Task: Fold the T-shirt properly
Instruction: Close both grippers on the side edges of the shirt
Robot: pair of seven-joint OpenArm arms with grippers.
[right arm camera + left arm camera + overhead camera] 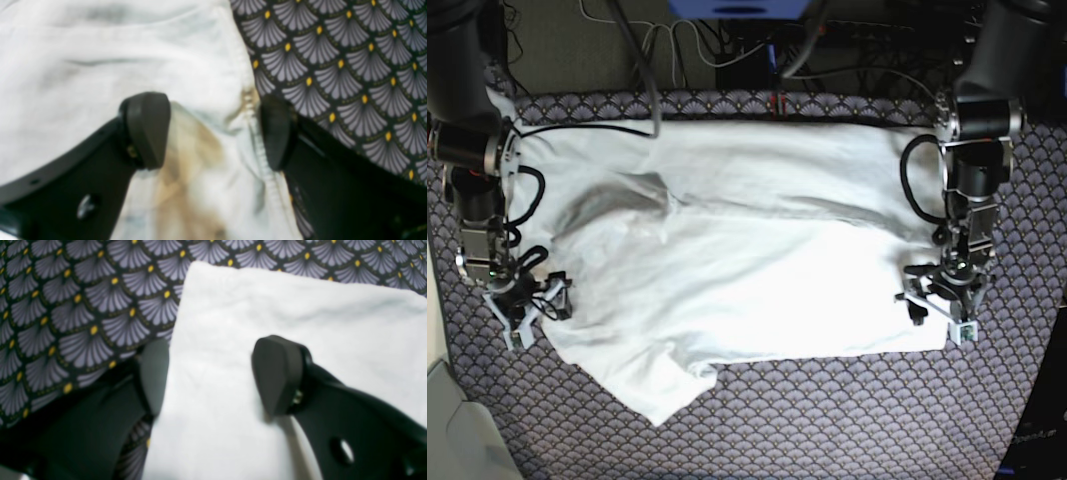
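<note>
The white T-shirt (727,260) is spread flat on the patterned tablecloth (827,420), with the left gripper (210,376) and right gripper (213,130) held apart astride opposite side edges, seemingly so both can be pinched together for folding.

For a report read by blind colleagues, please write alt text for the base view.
A white T-shirt lies spread and wrinkled on a fan-patterned cloth, seen from above. The open left gripper is at the shirt's right edge and the open right gripper at its left edge; neither holds fabric.
</note>
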